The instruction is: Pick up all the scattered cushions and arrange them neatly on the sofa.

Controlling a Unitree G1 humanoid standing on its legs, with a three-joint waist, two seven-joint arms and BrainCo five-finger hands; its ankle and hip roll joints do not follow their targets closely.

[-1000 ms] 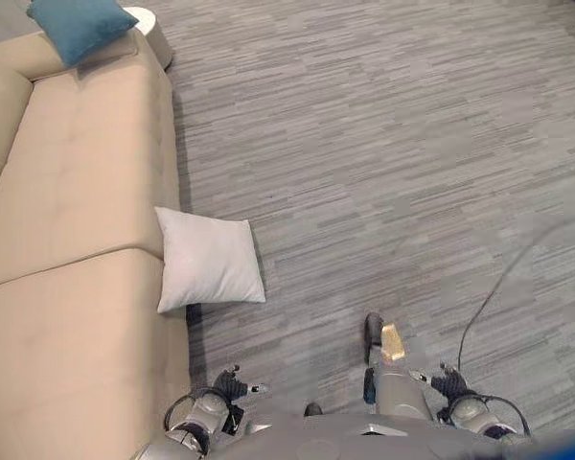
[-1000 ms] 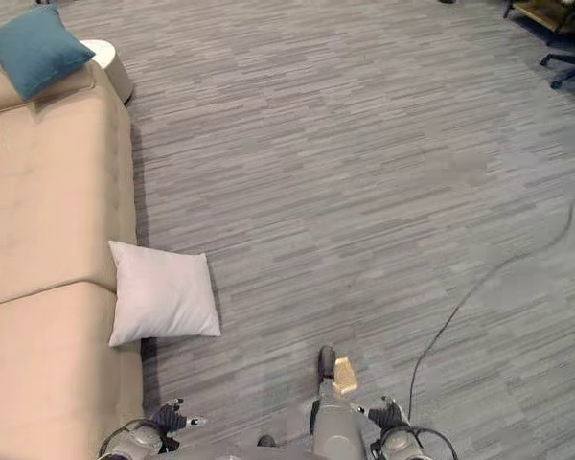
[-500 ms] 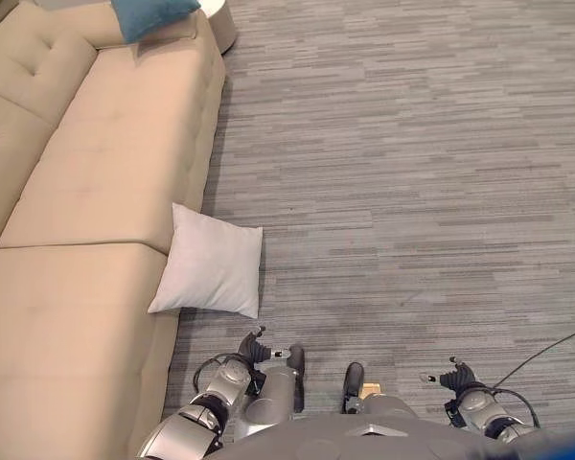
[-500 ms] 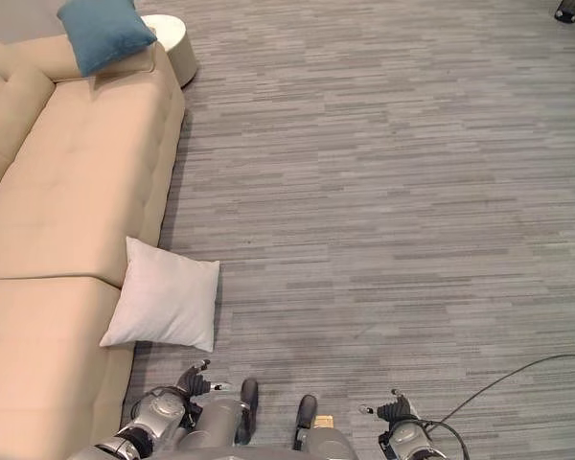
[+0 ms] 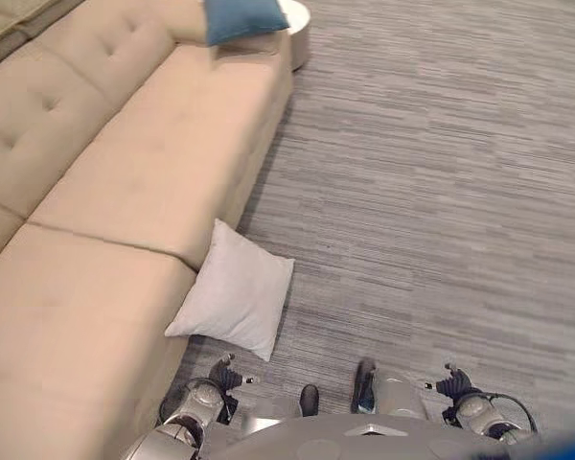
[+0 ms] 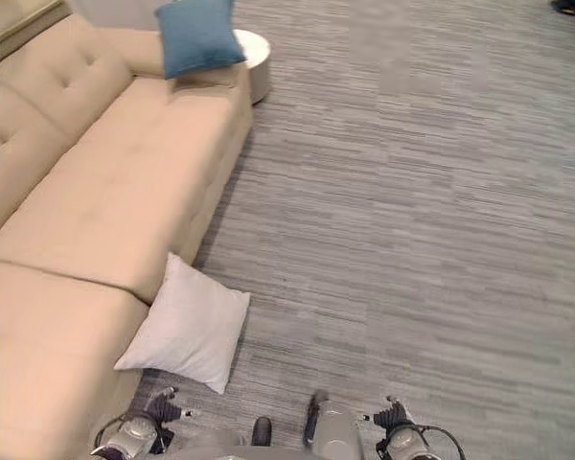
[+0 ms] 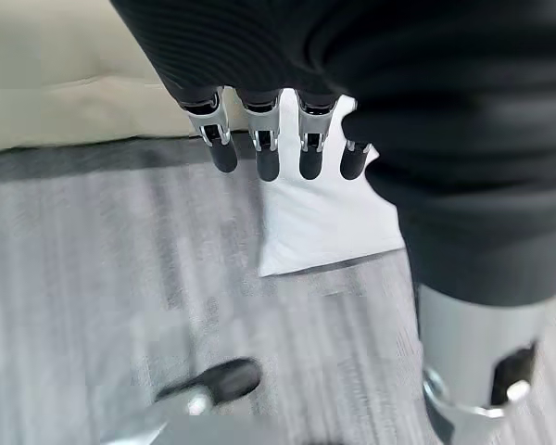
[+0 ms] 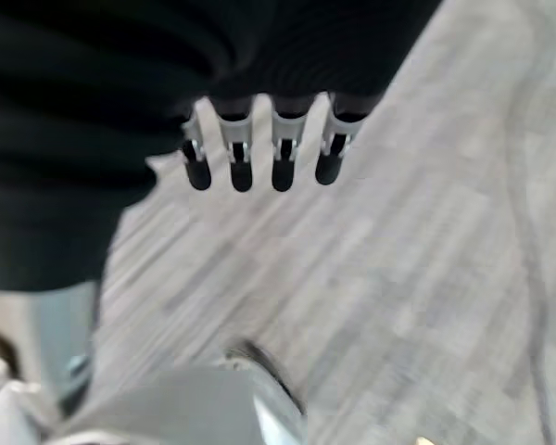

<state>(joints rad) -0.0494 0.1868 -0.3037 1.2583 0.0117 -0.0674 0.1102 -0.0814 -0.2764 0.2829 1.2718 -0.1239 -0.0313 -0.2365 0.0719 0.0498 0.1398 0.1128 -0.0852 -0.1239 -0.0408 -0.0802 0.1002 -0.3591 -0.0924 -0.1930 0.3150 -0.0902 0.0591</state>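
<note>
Both hands, left hand (image 5: pixel 222 373) and right hand (image 5: pixel 452 386), hang empty with relaxed fingers, since the square white fabric cushion (image 5: pixel 234 290) lies on the grey striped carpet (image 5: pixel 441 192), leaning against the beige upholstered sofa (image 5: pixel 125 182) that holds the blue cushion (image 6: pixel 197 36).

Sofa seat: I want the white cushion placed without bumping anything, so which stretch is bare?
The sofa seat is bare from its near end up to the blue cushion at the far end by the round side table. The white cushion leans on the floor against the sofa front. Carpet beside it is open.
</note>
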